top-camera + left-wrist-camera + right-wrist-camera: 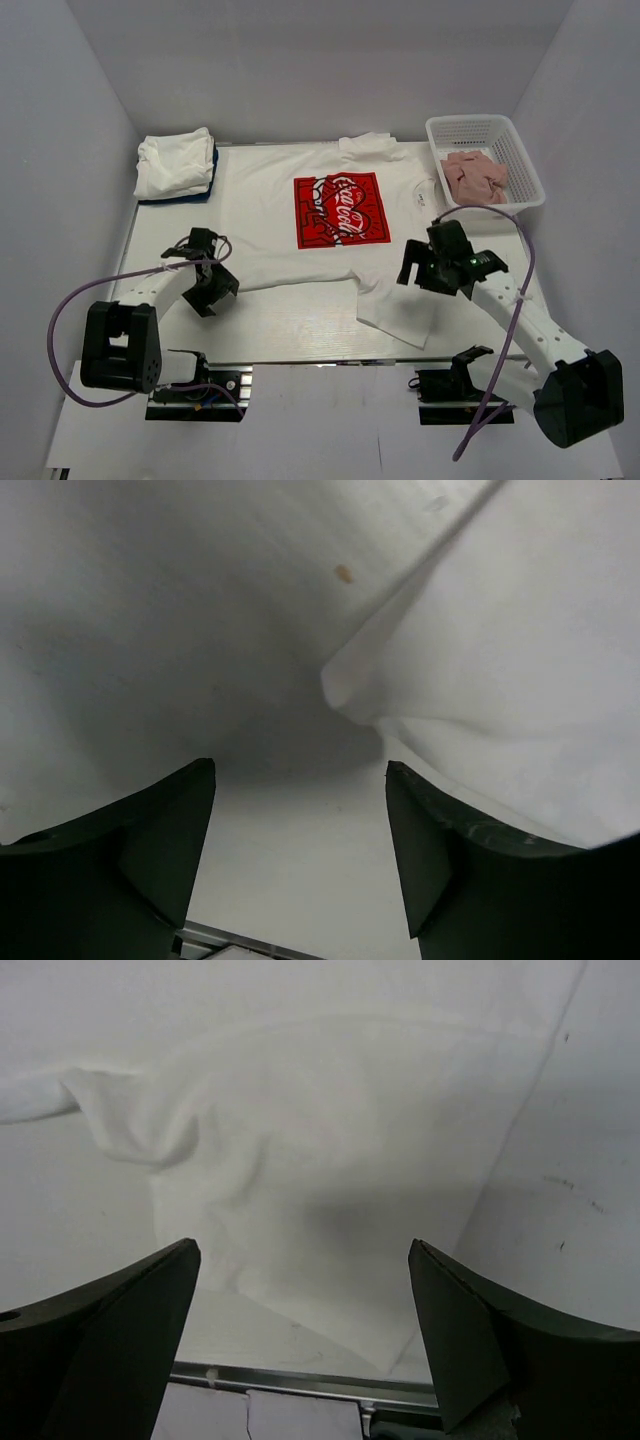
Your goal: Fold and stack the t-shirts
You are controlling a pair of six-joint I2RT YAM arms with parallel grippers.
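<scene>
White cotton t-shirt with red square print (340, 210) spread flat; folded white bundle (175, 165) far-left, white plastic basket (470, 121) far-right. Left gripper (210, 281), right gripper (424, 268): both parted.

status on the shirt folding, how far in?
Done: one folded bundle sits at the far left corner. In hand: the printed t-shirt lies spread out, unfolded; left gripper and right gripper are open at its near edge, nothing gripped. Left: fold it, stack it on the bundle.

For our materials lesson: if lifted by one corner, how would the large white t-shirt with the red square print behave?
Probably floppy: the white printed t-shirt lies flat with its sleeve creased. Pushed, it would likely bunch like that sleeve rather than slide.
</scene>
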